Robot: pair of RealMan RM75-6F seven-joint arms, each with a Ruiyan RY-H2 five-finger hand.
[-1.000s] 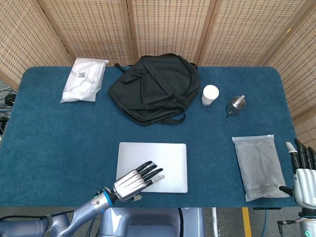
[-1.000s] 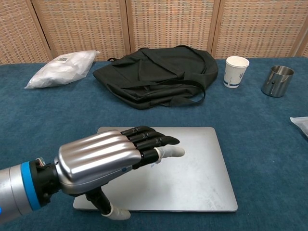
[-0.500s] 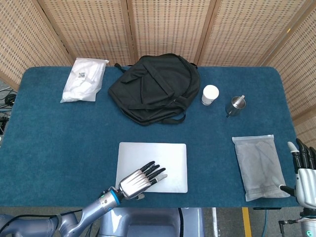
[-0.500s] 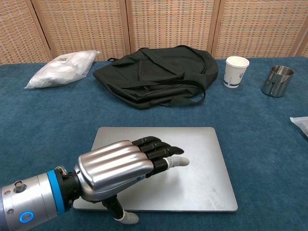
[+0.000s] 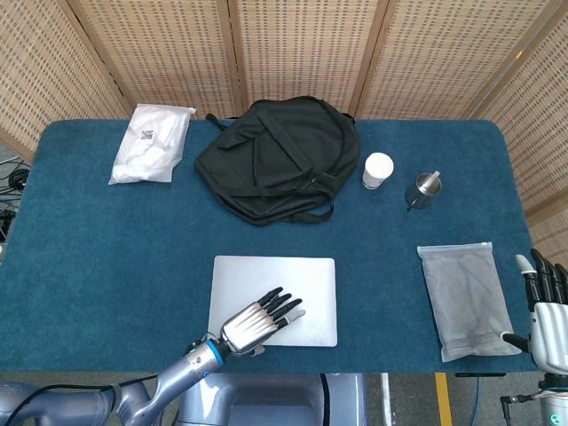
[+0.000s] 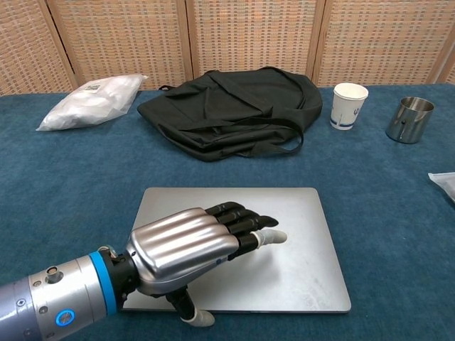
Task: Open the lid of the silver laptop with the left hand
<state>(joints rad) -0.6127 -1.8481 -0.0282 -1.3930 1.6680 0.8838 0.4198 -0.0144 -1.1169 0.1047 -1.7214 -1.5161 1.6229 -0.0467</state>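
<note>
Left robot hand (image 6: 192, 249) lower, laptop (image 6: 298, 263) closed

The left hand (image 6: 206, 245) covers the near-left part of the closed flat silver laptop (image 6: 298, 249), so contact there cannot be told. The right hand (image 5: 546, 311) is cut by the head view's right edge. The chest view crops the clear plastic pouch (image 6: 446, 183).
</note>
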